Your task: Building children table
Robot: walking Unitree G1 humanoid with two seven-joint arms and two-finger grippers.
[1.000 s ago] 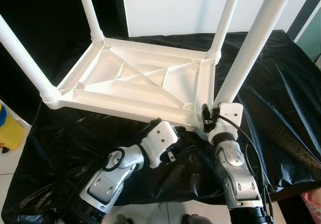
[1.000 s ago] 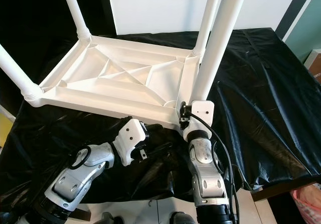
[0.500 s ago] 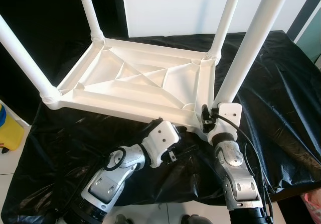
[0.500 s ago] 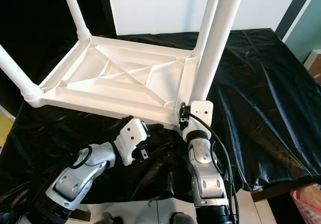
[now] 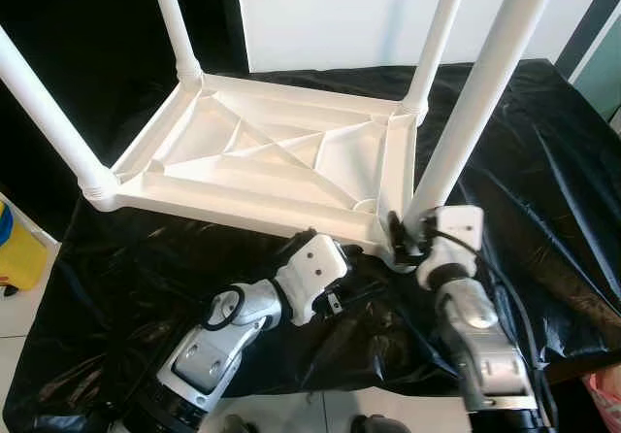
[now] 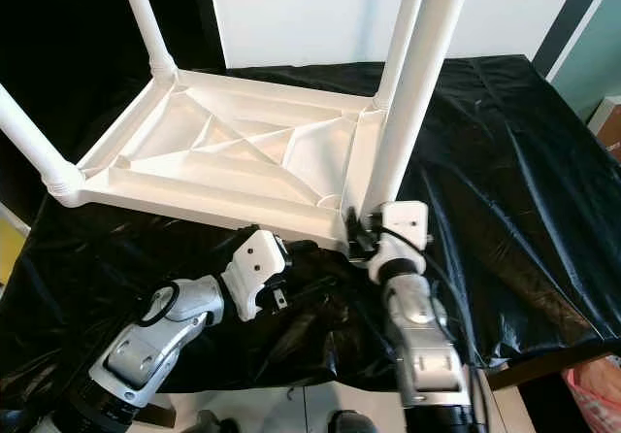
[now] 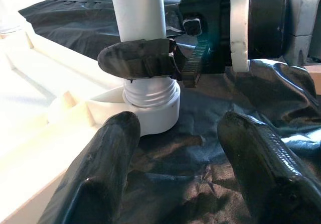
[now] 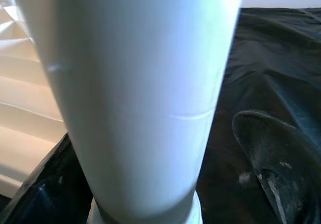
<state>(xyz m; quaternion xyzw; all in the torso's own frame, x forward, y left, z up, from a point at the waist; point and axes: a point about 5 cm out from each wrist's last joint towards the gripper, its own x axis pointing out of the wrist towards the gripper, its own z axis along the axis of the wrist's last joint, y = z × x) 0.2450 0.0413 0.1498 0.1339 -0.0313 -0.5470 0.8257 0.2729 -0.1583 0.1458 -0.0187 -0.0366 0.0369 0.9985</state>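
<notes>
Left eye view: white children's table (image 5: pixel 272 161) upside down on the counter (image 5: pixel 543 132) draped in black plastic sheet (image 5: pixel 116 278), four legs up; left gripper (image 5: pixel 335 273) low at the near edge, right gripper (image 5: pixel 412 234) at the base of the near right leg (image 5: pixel 466 113). Left wrist view: left fingers (image 7: pixel 100 169) spread apart, holding nothing, facing the threaded socket (image 7: pixel 153 108); one right finger (image 7: pixel 138 58) pressed against that leg. Right wrist view: leg close between the jaws, seemingly not clamped, though blurred.
</notes>
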